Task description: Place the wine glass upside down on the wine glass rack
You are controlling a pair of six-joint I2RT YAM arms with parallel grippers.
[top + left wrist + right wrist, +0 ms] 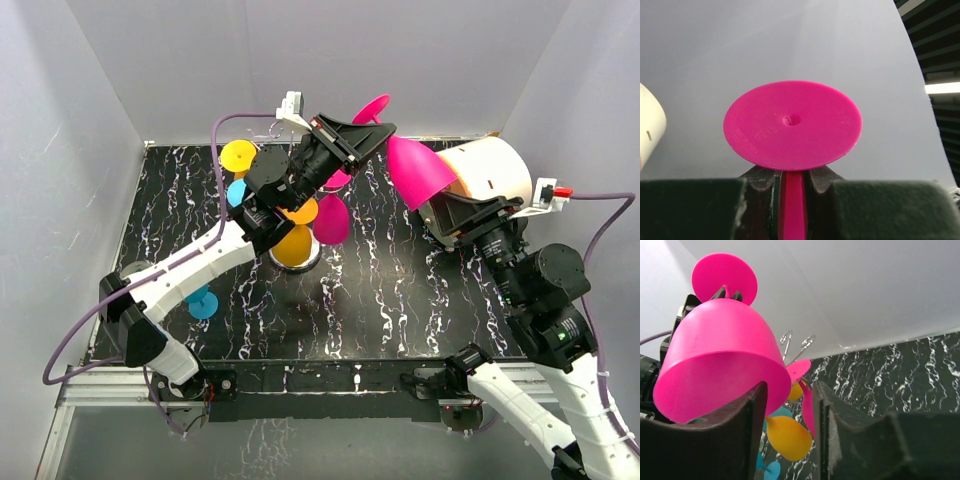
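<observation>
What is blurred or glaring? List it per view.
Top external: sharp, evenly lit. Left wrist: the pink plastic wine glass's disc foot is sharp, the dark jaws soft, a light strip glares. Right wrist: near jaws blurred, dark.

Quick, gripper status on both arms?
Left gripper: closed on the stem of the pink wine glass.
Right gripper: open, the glass's bowl rim partly in its gap, not clamped.

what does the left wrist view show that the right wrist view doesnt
Only left wrist: the dimple in the underside of the wine glass foot, and a white cylinder edge. Only right wrist: the pink bowl, the rack wire tips, a yellow glass, the marbled table. Both: that pink foot, with the left end effector clamped on the stem.
</observation>
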